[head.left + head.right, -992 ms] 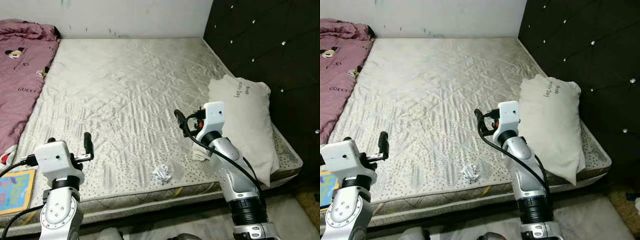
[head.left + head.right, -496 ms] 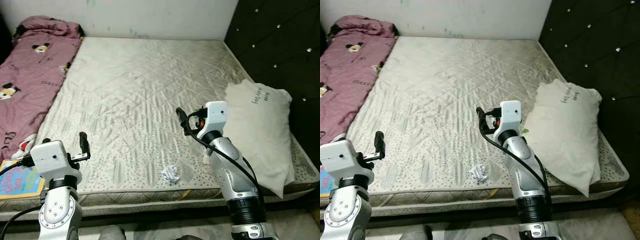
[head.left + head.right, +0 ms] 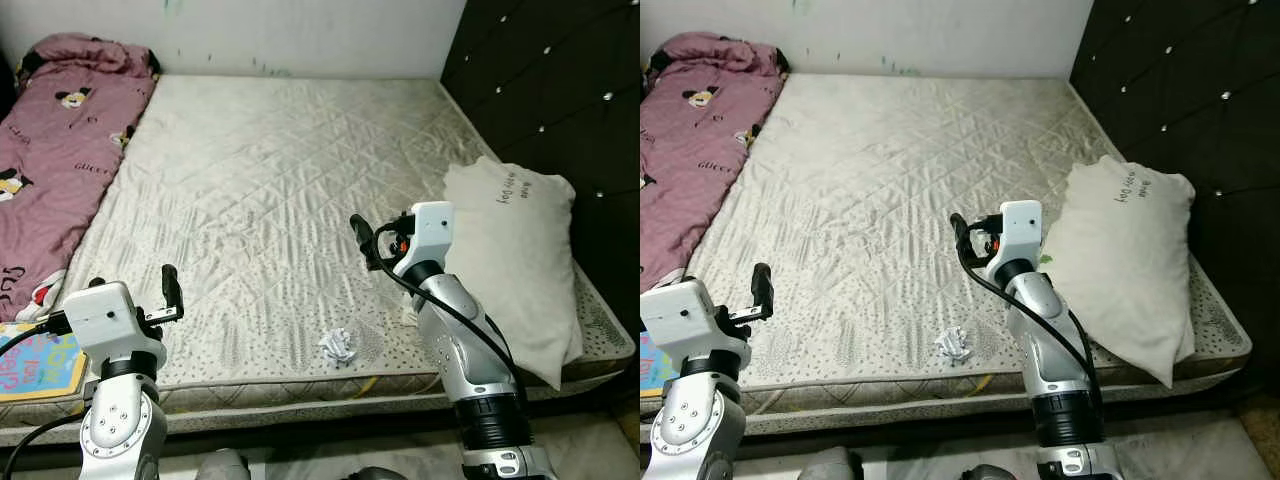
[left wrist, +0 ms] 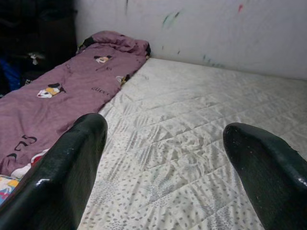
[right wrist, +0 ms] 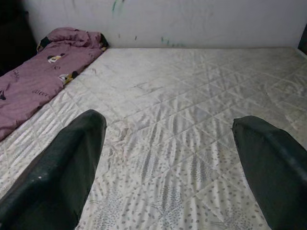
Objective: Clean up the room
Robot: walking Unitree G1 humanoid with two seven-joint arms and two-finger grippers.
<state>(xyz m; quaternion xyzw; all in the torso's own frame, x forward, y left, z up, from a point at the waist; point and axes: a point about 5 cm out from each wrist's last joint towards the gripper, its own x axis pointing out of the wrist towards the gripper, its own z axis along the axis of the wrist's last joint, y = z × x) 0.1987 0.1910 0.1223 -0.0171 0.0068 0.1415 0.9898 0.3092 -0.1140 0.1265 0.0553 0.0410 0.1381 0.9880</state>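
Note:
A crumpled white paper ball (image 3: 338,346) lies on the bare quilted mattress (image 3: 270,180) near its front edge. My right gripper (image 3: 362,240) hovers open above the mattress, a little behind and to the right of the ball, with nothing between its fingers (image 5: 62,172). My left gripper (image 3: 170,290) is raised over the front left part of the mattress, also open and empty, its fingers (image 4: 67,167) pointing toward the far wall. A white pillow (image 3: 510,250) rests on the mattress's right side, beside the right arm.
A pink cartoon-print blanket (image 3: 50,140) is heaped along the mattress's left side. A colourful book (image 3: 35,365) lies at the front left corner. A dark tufted headboard (image 3: 550,90) stands on the right. A corner of the white pillow (image 3: 410,318) lies under the right arm.
The whole picture has shifted, so the camera moved; more of the pink blanket shows now. Both arms keep their pose and the paper ball lies where it was.

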